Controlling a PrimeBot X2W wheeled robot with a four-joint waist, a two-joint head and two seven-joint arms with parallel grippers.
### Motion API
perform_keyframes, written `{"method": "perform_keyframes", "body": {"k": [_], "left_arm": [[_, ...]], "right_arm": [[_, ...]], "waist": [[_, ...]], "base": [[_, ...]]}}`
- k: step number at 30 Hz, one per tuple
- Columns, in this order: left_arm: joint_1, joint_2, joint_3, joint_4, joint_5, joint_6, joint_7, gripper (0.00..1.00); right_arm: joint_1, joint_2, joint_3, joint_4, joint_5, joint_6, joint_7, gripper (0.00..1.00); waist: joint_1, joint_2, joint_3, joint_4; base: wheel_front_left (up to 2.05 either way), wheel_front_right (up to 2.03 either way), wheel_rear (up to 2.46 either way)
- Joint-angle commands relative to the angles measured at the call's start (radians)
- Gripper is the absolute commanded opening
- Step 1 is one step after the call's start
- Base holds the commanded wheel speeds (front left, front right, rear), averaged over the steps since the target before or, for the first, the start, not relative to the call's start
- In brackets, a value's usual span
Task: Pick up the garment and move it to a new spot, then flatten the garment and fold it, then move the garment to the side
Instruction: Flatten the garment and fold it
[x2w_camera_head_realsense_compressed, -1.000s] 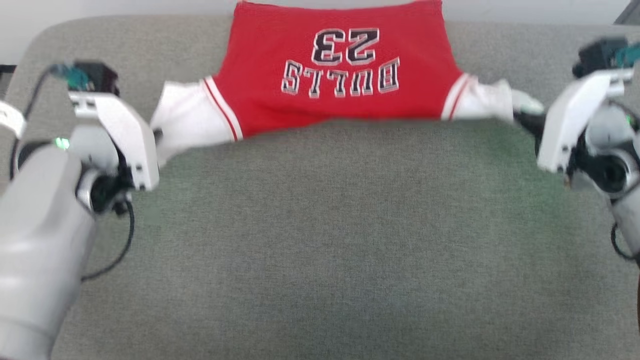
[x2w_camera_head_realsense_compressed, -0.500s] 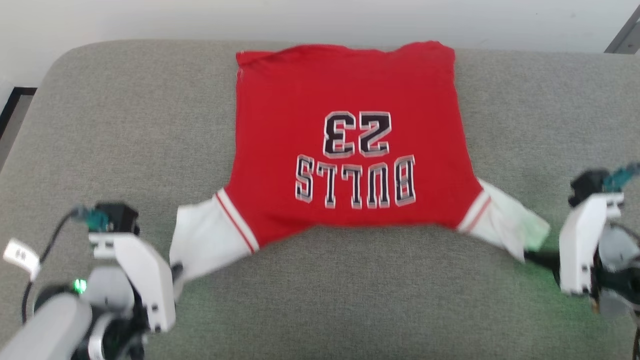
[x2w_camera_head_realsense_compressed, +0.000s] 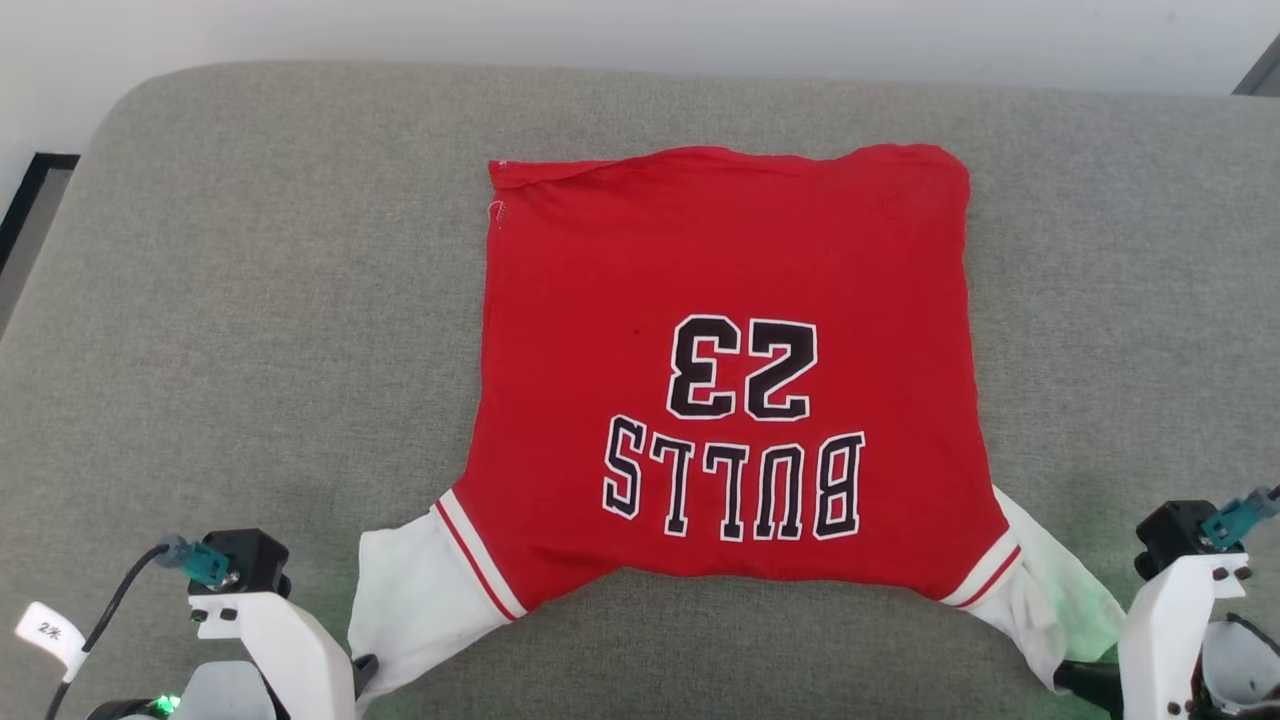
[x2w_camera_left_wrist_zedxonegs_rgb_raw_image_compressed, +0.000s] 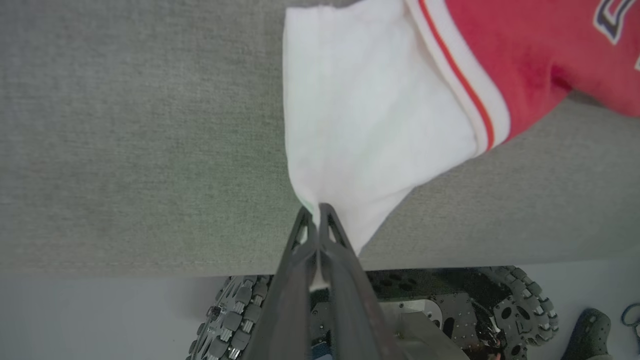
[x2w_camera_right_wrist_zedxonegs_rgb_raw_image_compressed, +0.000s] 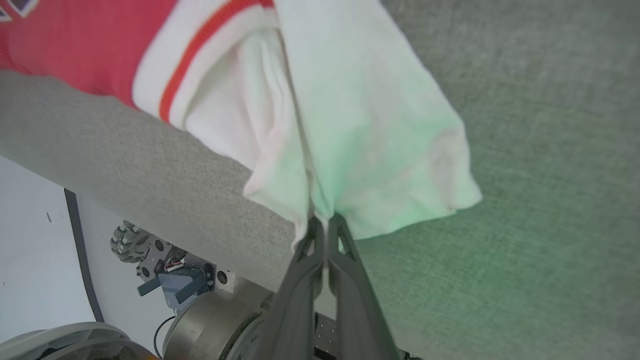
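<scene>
**Shirt spread flat, both sleeves pinched**

The grey fabric counter (x2w_camera_head_realsense_compressed: 200, 300) carries the red shirt (x2w_camera_head_realsense_compressed: 730, 260) at its centre. The shirt lies print side up, with "BULLS 23" upside down in the head view and the hem toward 12 o'clock. One white sleeve (x2w_camera_head_realsense_compressed: 410, 590) trails to 7 o'clock, the other sleeve (x2w_camera_head_realsense_compressed: 1050, 600) to 5 o'clock. The left end effector (x2w_camera_left_wrist_zedxonegs_rgb_raw_image_compressed: 316, 212) grips the shirt by the 7 o'clock sleeve tip. The right end effector (x2w_camera_right_wrist_zedxonegs_rgb_raw_image_compressed: 325, 220) grips it by the 5 o'clock tip.

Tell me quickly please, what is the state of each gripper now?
Left gripper: closed, holding a white sleeve of the red jersey T-shirt.
Right gripper: closed, holding the other white sleeve.
</scene>
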Motion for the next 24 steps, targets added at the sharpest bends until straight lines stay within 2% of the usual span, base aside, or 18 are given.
{"method": "perform_keyframes", "body": {"k": [1, 2, 3, 4, 11, 16, 19, 21, 24], "left_arm": [[-0.001, -0.006, 0.002, 0.005, -0.005, -0.007, -0.009, 0.0], [-0.008, -0.012, 0.002, 0.009, -0.005, -0.013, -0.014, 0.0], [-0.016, -0.015, 0.002, 0.013, -0.006, -0.015, -0.017, 0.0], [-0.025, -0.017, 0.002, 0.016, 0.0, -0.022, -0.022, 0.0], [-0.057, -0.036, 0.009, 0.034, 0.007, -0.041, -0.049, 0.0], [-0.071, -0.044, 0.011, 0.032, 0.012, -0.048, -0.06, 0.0], [-0.09, -0.049, 0.007, 0.031, 0.02, -0.053, -0.06, 0.0], [-0.11, -0.057, -0.001, 0.033, 0.026, -0.061, -0.057, 0.0], [-0.135, -0.069, -0.013, 0.034, 0.035, -0.07, -0.053, 0.0]], "right_arm": [[0.015, 0.015, -0.009, -0.025, -0.027, 0.0, 0.009, 0.16], [0.021, 0.03, -0.021, -0.045, -0.042, 0.0, 0.011, 0.42], [0.022, 0.043, -0.032, -0.066, -0.051, 0.0, 0.012, 0.79], [0.02, 0.049, -0.04, -0.09, -0.062, 0.0, 0.012, 1.0], [-0.015, 0.068, -0.085, -0.283, -0.117, 0.0, -0.032, 1.0], [-0.095, 0.087, -0.104, -0.369, -0.187, 0.0, -0.122, 1.0], [-0.183, 0.1, -0.103, -0.34, -0.239, 0.0, -0.195, 1.0], [-0.28, 0.112, -0.083, -0.26, -0.27, 0.0, -0.267, 1.0], [-0.385, 0.095, -0.044, -0.151, -0.288, 0.0, -0.332, 1.0]], "waist": [[0.0, -0.0001, 0.007, 0.001], [0.0, -0.0001, 0.01, 0.002], [0.0, -0.0001, 0.013, 0.002], [0.0, -0.0001, 0.016, 0.002], [0.0, -0.0001, 0.036, -0.004], [0.0, -0.0001, 0.052, -0.007], [0.0, -0.0001, 0.067, -0.002], [0.0, -0.0001, 0.081, 0.011], [0.0, -0.0001, 0.096, 0.03]], "base": [[0.0, 0.0, 0.0], [0.0, 0.0, 0.0], [0.0, 0.0, 0.0], [0.0, 0.0, 0.0], [0.0, 0.0, 0.0], [0.0, 0.0, 0.0], [0.0, 0.0, 0.0], [0.0, 0.0, 0.0], [0.0, 0.0, 0.0]]}}
